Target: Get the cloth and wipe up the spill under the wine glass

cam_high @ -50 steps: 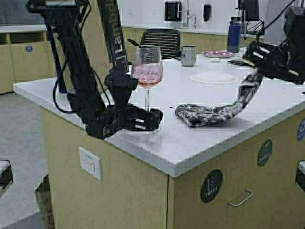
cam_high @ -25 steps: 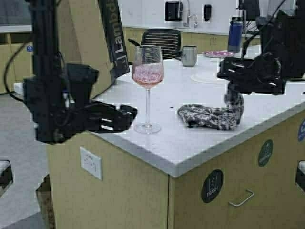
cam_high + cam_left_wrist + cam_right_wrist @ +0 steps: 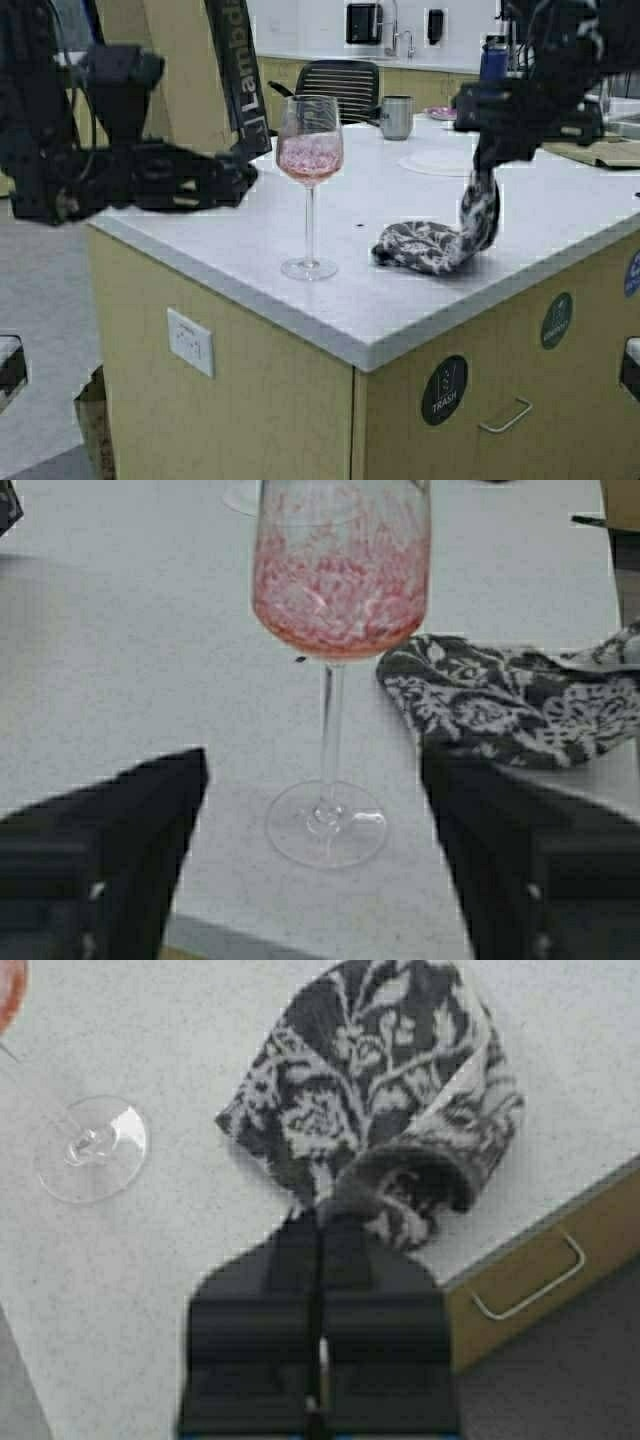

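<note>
Nearest the desk's [image 3: 330, 320] front edge, the wine glass [image 3: 309, 180] is standing upright on its round foot, its clear bowl streaked with pinkish-red liquid. It is looking thin, tall and top-heavy, so it will probably tip or break easily; the slender stem is likely the safest place to take hold. The left tool [image 3: 310, 865] is hanging level beyond the desk's left edge, apart from the glass, its dark fingers [image 3: 120, 830] standing wide apart and gripping nothing, with the stem framed between them in the left wrist view.

Just beside the glass, on its right, the cloth [image 3: 430, 245] is lying partly bunched on the speckled pale surface, one end being held up. It is soft, limp and light, dark grey with a white leaf print, and should drape and drag wherever pulled. The right tool [image 3: 320, 1260] is closed tight on that gathered end.

Farther back a steel mug [image 3: 395, 117] is standing.
</note>
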